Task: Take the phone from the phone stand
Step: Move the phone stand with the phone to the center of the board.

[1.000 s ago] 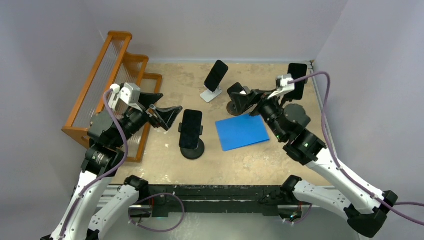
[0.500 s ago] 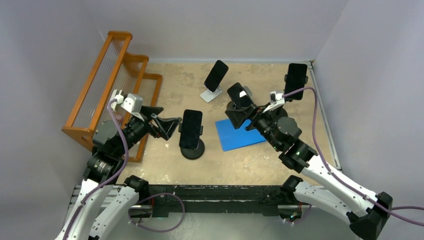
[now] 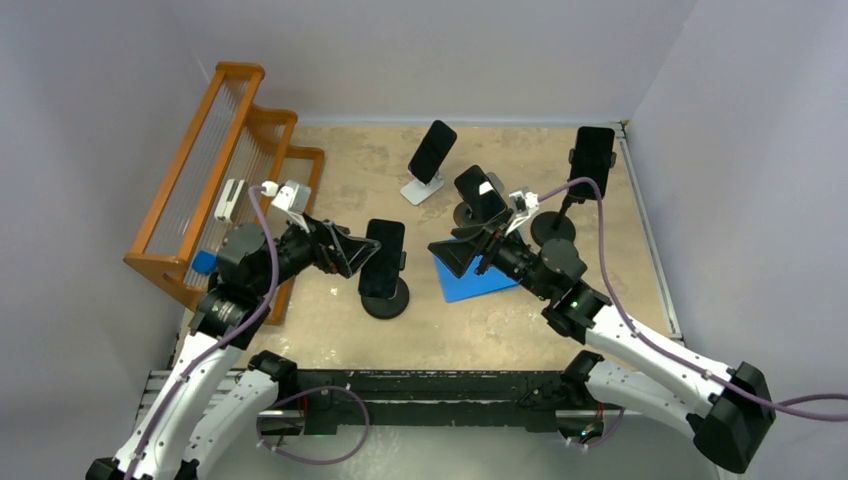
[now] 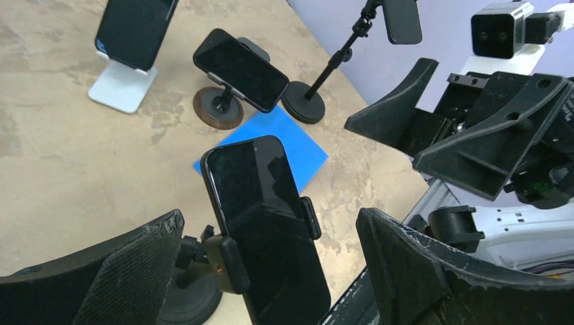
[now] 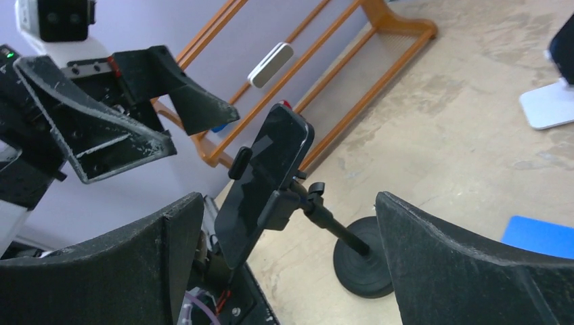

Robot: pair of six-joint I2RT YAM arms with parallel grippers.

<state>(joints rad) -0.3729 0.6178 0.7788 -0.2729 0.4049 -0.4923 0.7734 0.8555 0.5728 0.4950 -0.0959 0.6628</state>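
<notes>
L gripper [image 3: 355, 255], R gripper [image 3: 446, 260] wide open, facing phone [image 3: 382, 257] from opposite sides, empty

We see the left arm [image 3: 170, 400] and right arm [image 3: 650, 350] built alike, with white lower links and black motor joints above. A purple cable [image 3: 603, 245] loops loosely along each to a small white camera box [image 3: 292, 194] at the wrist. The fingers [image 4: 433, 271] are broad black plastic wedges with scuffed pale edges and stippled inner faces, and a green light [image 3: 573, 287] glows on one right-arm joint.
</notes>
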